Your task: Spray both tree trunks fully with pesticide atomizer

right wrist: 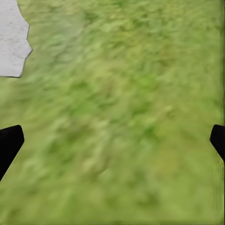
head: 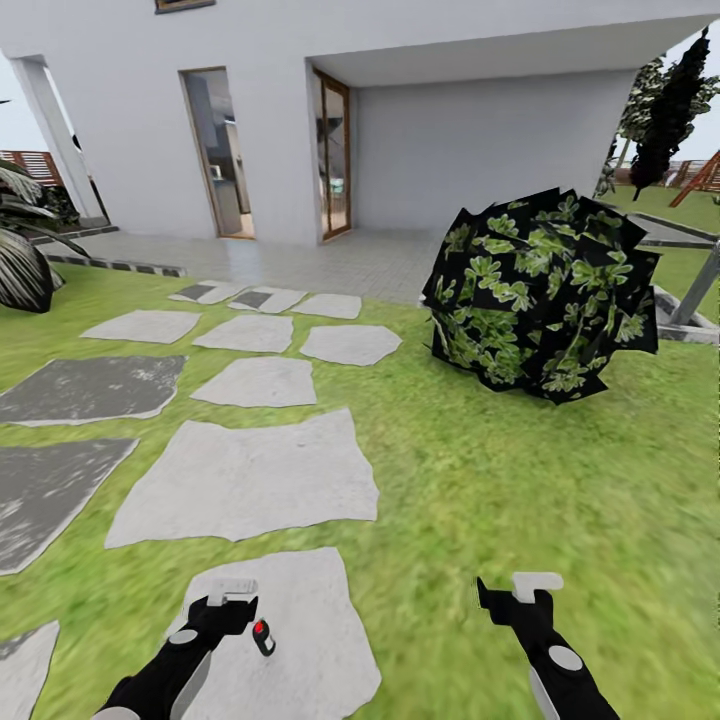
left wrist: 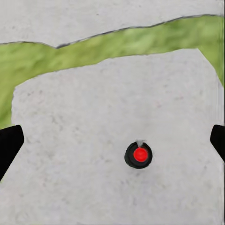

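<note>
pale grey paving stone (left wrist: 70, 154) lies under my left gripper (left wrist: 112, 145), fingers spread wide, straddling the tiny black red-spotted pesticide atomizer (left wrist: 138, 155), seen end-on. right gripper (right wrist: 112, 145), equally wide, hangs over grass, farther away.

The floor (head: 520, 500) is green grass with flat stones set in it. Most stones are light grey (head: 250, 480), and two at one side are dark grey (head: 90, 388). The little black pesticide atomizer (head: 263, 637) with a red spot lies on the nearest light stone (head: 310, 640). A round, dark, leafy bush (head: 540, 295) sits on the grass farther off.
</note>
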